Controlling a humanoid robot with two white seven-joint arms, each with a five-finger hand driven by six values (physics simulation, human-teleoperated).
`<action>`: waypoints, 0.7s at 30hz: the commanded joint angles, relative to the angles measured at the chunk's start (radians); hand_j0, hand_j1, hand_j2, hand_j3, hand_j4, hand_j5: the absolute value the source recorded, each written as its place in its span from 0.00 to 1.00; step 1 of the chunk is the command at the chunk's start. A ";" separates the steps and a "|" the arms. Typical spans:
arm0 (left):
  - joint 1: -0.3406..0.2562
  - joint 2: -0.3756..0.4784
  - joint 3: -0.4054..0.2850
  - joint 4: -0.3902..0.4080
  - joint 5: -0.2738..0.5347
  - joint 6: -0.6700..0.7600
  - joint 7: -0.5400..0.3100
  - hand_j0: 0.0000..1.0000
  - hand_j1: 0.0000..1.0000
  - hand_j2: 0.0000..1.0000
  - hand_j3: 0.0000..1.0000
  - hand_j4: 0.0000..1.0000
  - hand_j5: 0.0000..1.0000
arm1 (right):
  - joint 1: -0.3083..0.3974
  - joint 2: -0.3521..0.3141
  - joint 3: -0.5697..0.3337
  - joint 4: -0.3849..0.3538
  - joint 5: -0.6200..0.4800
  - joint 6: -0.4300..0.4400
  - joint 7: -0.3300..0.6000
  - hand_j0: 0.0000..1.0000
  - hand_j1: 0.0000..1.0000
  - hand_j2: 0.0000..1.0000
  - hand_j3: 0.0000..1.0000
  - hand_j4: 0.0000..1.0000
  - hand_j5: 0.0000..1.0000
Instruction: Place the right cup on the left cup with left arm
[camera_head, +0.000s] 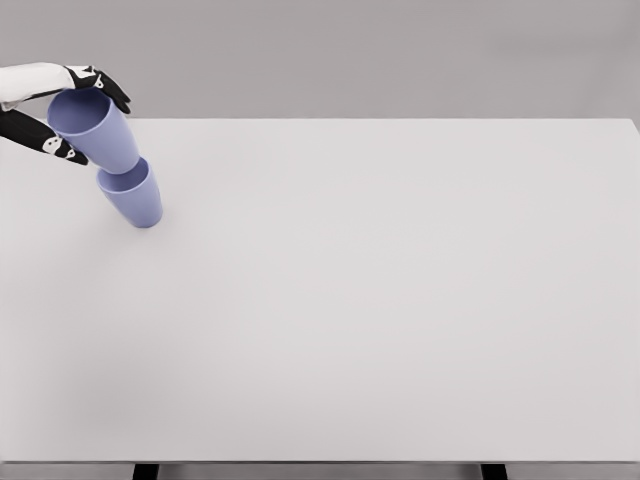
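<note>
At the upper left of the frame my left hand (62, 112), white with black fingers, comes in from the left edge. Its fingers are closed around the upper periwinkle-blue plastic cup (97, 128): some lie over the far side of the rim and the thumb presses on the near side. This cup is tilted, with its open mouth turned to the upper left.

Just to the right and below, the base of this cup is held just above the mouth of the lower periwinkle-blue plastic cup (133, 196). The lower cup stands on the wide white flat table (380, 300) near its upper left corner, and it also seems to lean in the same direction.

My right hand does not appear in the frame.
</note>
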 joint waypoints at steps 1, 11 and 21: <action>0.000 -0.001 -0.010 0.021 0.005 0.003 0.000 0.55 0.55 0.55 0.55 0.55 0.55 | 0.000 0.000 0.000 0.000 0.000 0.000 0.000 1.00 1.00 1.00 1.00 1.00 1.00; 0.000 -0.052 -0.011 0.096 -0.023 0.003 0.000 0.55 0.55 0.55 0.55 0.55 0.55 | 0.000 0.000 0.000 0.000 0.000 0.000 0.000 1.00 1.00 1.00 1.00 1.00 1.00; 0.006 -0.086 -0.011 0.147 -0.044 0.003 0.000 0.55 0.55 0.55 0.55 0.55 0.55 | 0.000 0.000 0.000 0.000 0.000 0.000 0.000 1.00 1.00 1.00 1.00 1.00 1.00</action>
